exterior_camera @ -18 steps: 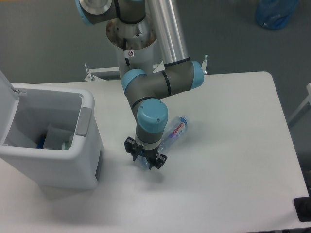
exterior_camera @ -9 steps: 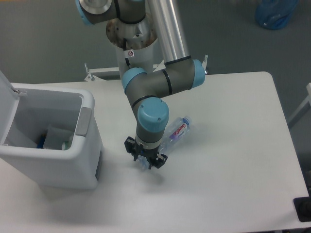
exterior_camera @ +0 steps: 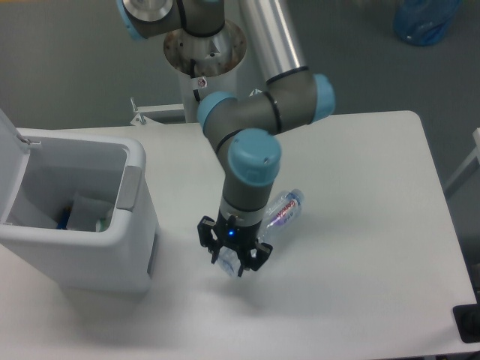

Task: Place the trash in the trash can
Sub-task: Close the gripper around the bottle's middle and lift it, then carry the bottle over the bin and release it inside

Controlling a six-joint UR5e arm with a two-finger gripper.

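Observation:
The clear crushed water bottle (exterior_camera: 283, 209) with its red-lettered label slants up to the right from my gripper (exterior_camera: 232, 259). The gripper points down and is shut on the bottle's lower end, over the table's middle. The white trash can (exterior_camera: 139, 225) stands at the left with its lid flipped open and its grey handle (exterior_camera: 130, 187) facing the arm. Inside it lies a white wrapper with green marks (exterior_camera: 91, 214). The gripper is to the right of the can, about a hand's width from its side.
A blue piece (exterior_camera: 63, 218) shows in the can beside the wrapper. A blue bag (exterior_camera: 426, 18) lies on the floor at the far right. A black object (exterior_camera: 469, 322) sits off the table's front right corner.
The arm has risen and shifted slightly right and forward; the wrist looks larger. The bottle has moved with the gripper, its cap end now a little further right and lower.

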